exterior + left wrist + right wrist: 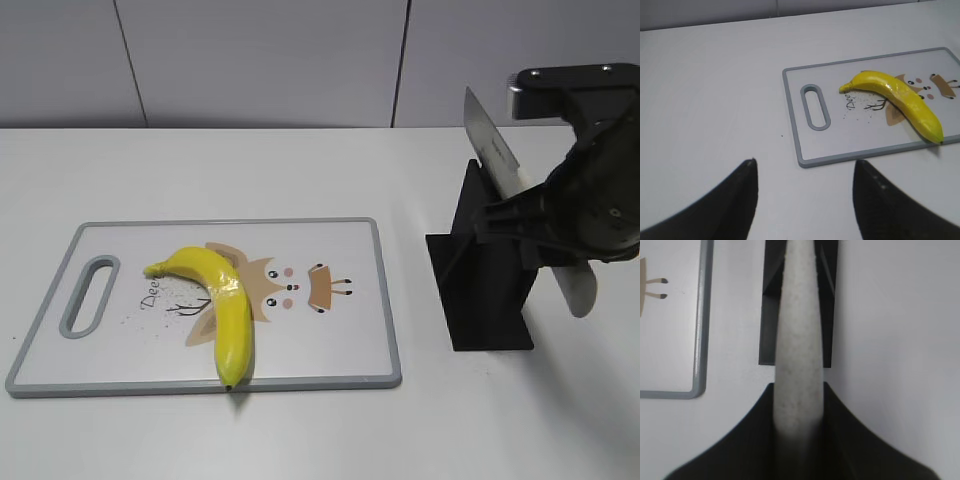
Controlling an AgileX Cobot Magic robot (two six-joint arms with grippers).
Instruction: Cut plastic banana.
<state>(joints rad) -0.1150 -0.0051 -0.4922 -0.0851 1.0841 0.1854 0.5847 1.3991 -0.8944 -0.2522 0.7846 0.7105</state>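
The plastic banana [225, 300], glossy yellow with a dark tip, lies on the left half of the cutting board [388, 290]. It also shows in the left wrist view [900, 97]. My right gripper [535, 215] is shut on the pale speckled handle [800, 340] of a knife, whose blade [492, 150] sticks up at the black stand [485, 300]. This is right of the board. My left gripper [805, 165] is open and empty over bare table, off the board's handle end [795, 125]. It is out of the exterior view.
The board has a grey rim, a slot handle [88, 295] at its left end and a printed deer picture. Its right edge shows in the right wrist view [702, 315], beside the stand [769, 315]. A white table and a grey wall lie behind.
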